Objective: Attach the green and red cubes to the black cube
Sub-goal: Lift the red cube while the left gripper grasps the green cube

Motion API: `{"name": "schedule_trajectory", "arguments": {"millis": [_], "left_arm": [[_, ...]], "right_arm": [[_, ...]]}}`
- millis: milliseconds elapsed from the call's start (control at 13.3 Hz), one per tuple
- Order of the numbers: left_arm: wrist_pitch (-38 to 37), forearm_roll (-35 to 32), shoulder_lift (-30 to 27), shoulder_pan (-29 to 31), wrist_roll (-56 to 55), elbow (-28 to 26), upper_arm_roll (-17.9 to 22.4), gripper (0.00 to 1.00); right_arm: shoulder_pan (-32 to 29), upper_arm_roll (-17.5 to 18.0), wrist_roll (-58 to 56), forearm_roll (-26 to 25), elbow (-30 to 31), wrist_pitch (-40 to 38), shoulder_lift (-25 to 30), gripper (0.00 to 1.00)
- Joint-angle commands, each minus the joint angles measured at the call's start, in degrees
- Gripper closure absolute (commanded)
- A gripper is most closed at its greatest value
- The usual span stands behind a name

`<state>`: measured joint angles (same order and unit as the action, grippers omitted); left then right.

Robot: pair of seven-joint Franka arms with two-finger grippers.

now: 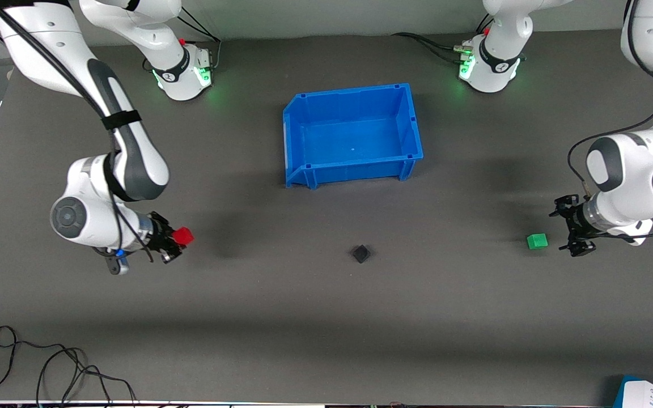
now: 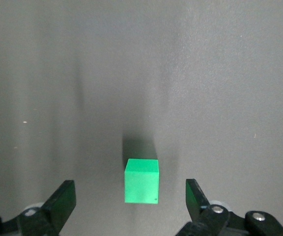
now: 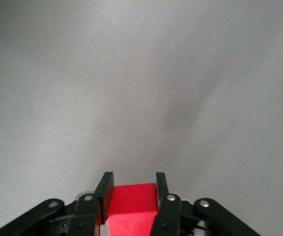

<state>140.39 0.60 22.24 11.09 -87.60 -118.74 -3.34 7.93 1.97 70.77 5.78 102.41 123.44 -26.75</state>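
The red cube [image 1: 183, 235] is gripped between the fingers of my right gripper [image 1: 176, 242], which holds it well above the table at the right arm's end. In the right wrist view the red cube [image 3: 130, 202] fills the gap of the right gripper [image 3: 132, 189]. The green cube [image 1: 537, 241] rests on the table at the left arm's end. My left gripper [image 1: 562, 230] is open right beside it. In the left wrist view the green cube [image 2: 141, 181] sits untouched between the wide-spread fingers of the left gripper [image 2: 130, 192]. The black cube [image 1: 361, 253] lies alone mid-table.
A blue bin [image 1: 304, 119] with nothing in it stands farther from the front camera than the black cube. Loose black cables [image 1: 49, 362] lie near the table's front edge at the right arm's end. A blue-and-white box corner [image 1: 652, 394] shows at the front edge.
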Motion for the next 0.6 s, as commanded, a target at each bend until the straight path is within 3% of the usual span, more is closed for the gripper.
{"name": "schedule_trajectory", "arguments": {"millis": [0,376,526], "left_arm": [[2.77,-1.47,1.66,-0.54,-1.79,0.00,0.00,0.01],[7.17,-2.97,5.35,-0.72,-1.79,-0.09,0.00,0.01],[7.79,-2.97,6.14,-1.42,-1.87,0.00,0.00,0.01]], "right_arm": [[4.18,-0.39,8.82,0.90,-9.13,-1.97,-7.07,0.84],[10.70,0.66,28.52,1.43,-23.46,-2.41,-15.68,0.84],[11.67,1.54,31.95,1.34,-25.41,-2.77,-17.45,0.84]]}}
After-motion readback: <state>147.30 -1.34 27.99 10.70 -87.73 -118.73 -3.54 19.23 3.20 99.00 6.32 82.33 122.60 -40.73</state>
